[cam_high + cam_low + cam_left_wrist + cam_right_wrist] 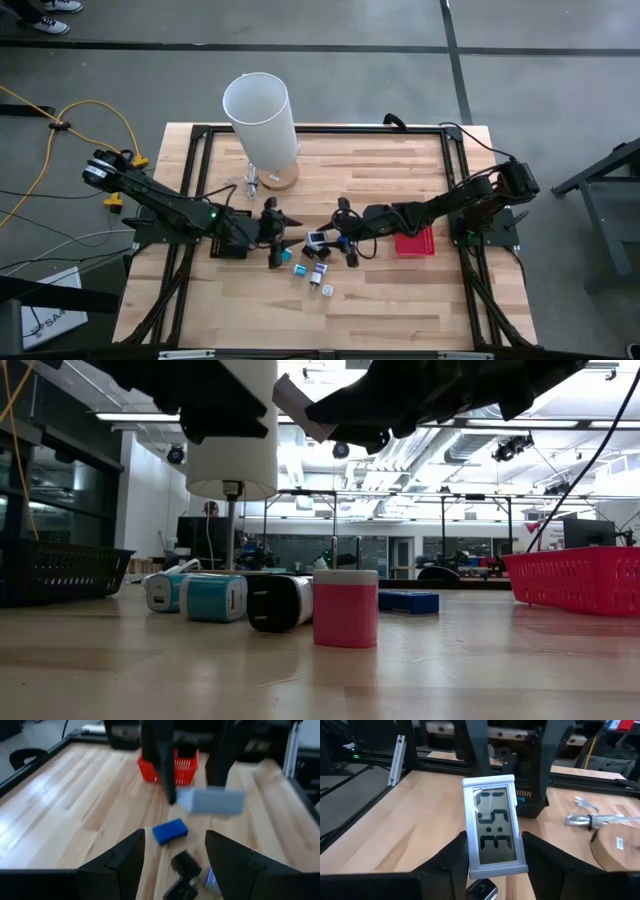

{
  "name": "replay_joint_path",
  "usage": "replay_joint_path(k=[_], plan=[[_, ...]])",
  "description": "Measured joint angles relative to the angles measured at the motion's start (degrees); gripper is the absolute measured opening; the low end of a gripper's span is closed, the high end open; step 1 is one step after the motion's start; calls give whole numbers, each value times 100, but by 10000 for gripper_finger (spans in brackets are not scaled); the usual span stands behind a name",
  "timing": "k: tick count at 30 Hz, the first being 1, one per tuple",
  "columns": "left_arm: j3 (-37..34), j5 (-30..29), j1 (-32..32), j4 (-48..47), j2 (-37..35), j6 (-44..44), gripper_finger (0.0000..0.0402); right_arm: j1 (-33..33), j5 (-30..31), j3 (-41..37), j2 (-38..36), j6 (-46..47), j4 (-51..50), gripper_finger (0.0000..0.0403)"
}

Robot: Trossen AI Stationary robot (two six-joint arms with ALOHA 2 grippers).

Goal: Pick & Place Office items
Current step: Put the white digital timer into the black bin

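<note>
My right gripper (495, 857) is shut on a small silver-framed digital clock (492, 822), which also shows in the high view, the clock (318, 240) near the table's middle. My left gripper (175, 852) is open and hovers facing it; in the high view, the left gripper (283, 238) is just left of the clock. Beyond its fingers a blue block (170, 831) and a black piece (185, 865) lie on the table. Small teal (212, 598), black-and-white (280, 603) and pink (345, 608) pieces rest on the tabletop. My right gripper pinches the clock between its two fingers, one on each long side edge (468, 851) near the end closest to the wrist. The fingers reach in from the table's right. The clock is lifted clear of the table, its corner (300, 405) high in the low view, display facing the wrist.
A red mesh basket (414, 243) sits under the right arm, right of the pieces. A tall white cylinder (262, 115) stands on a round wooden base at the far middle, with a silver cable (587, 819) beside it. A dark basket (60, 570) shows at the left.
</note>
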Motion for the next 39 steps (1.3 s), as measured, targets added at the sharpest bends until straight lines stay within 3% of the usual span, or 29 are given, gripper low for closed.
replay_joint_path(k=[15,39], plan=[[0,-16,0,345,-4,68,203,0,286,-2,-2,-291,397,153],[0,12,0,1204,0,1259,203,0,211,-2,-7,-299,1130,149]])
